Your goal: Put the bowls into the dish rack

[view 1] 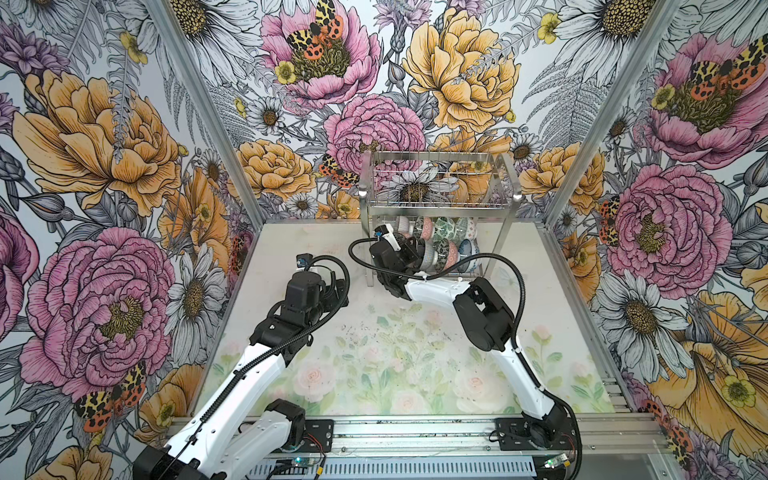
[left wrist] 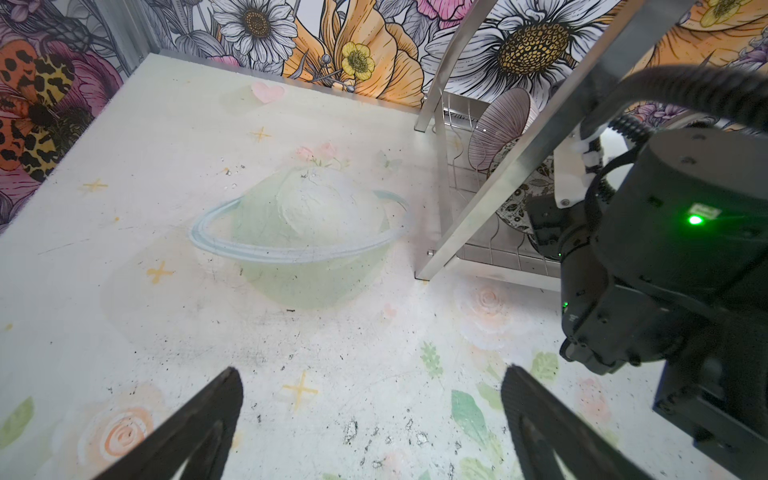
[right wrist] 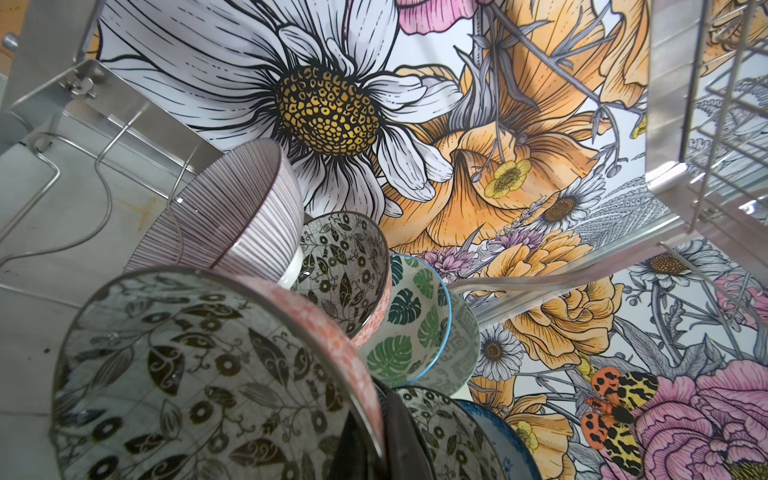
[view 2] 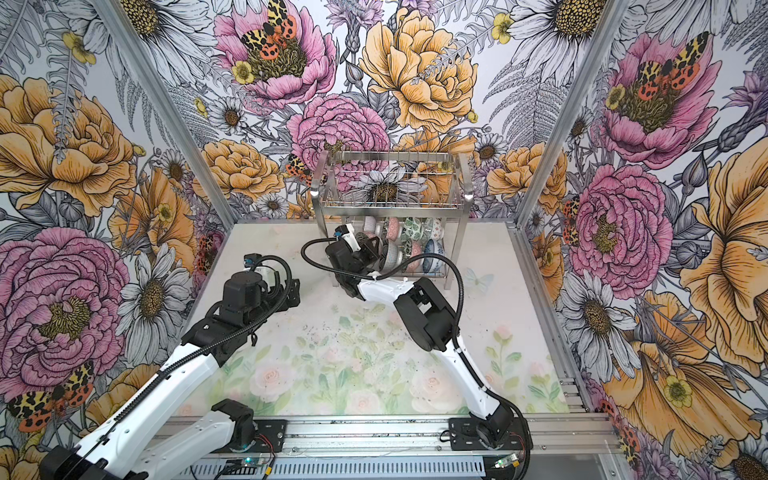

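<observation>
Low in the dish rack (view 1: 440, 205), 1 o'clock on the worktop (view 1: 316, 249), the right jaws pinch the rim of a black-and-white floral bowl (right wrist: 199, 374), on edge at the 9 o'clock end of the other bowls (view 1: 449, 230); the left jaws, spread and empty, hang at the rack's 8 o'clock.

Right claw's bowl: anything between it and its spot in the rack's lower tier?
Nothing blocks it: the right claw has the bowl already inside the rack, in the lower tier. Tight though: a striped bowl sits close beside it, and another patterned bowl crowds the claw's far side. Seating not visible.
</observation>
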Controlling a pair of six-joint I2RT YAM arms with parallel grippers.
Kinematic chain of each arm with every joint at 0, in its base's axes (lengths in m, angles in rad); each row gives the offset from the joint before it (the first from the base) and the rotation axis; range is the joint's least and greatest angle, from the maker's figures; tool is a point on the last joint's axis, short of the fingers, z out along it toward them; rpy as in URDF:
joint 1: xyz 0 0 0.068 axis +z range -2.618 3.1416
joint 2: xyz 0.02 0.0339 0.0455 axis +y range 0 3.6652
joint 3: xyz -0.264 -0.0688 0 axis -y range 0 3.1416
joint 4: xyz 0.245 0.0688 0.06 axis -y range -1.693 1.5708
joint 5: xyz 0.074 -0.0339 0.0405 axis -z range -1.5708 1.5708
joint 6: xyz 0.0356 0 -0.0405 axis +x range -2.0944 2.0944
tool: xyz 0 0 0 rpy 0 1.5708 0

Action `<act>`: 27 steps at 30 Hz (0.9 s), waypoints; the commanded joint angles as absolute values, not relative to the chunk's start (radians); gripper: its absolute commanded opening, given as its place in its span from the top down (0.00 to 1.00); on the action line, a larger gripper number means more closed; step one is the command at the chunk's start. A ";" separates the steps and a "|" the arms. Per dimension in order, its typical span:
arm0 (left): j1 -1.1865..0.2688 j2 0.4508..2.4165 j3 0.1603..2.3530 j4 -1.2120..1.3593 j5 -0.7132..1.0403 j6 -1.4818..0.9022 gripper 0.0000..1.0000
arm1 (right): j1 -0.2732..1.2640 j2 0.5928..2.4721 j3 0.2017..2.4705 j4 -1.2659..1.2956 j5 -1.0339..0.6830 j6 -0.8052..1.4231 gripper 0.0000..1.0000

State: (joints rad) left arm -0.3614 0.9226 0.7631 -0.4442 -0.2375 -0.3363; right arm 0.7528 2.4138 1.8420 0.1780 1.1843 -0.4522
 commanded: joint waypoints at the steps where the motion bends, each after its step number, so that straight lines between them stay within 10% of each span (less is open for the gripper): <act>1: -0.349 0.902 0.754 -0.423 -0.219 -0.324 0.02 | 0.744 2.447 1.890 0.215 1.202 -0.512 1.00; 27: -0.348 0.877 0.743 -0.418 -0.216 -0.331 0.01 | 0.788 2.437 1.838 0.233 1.143 -0.563 0.86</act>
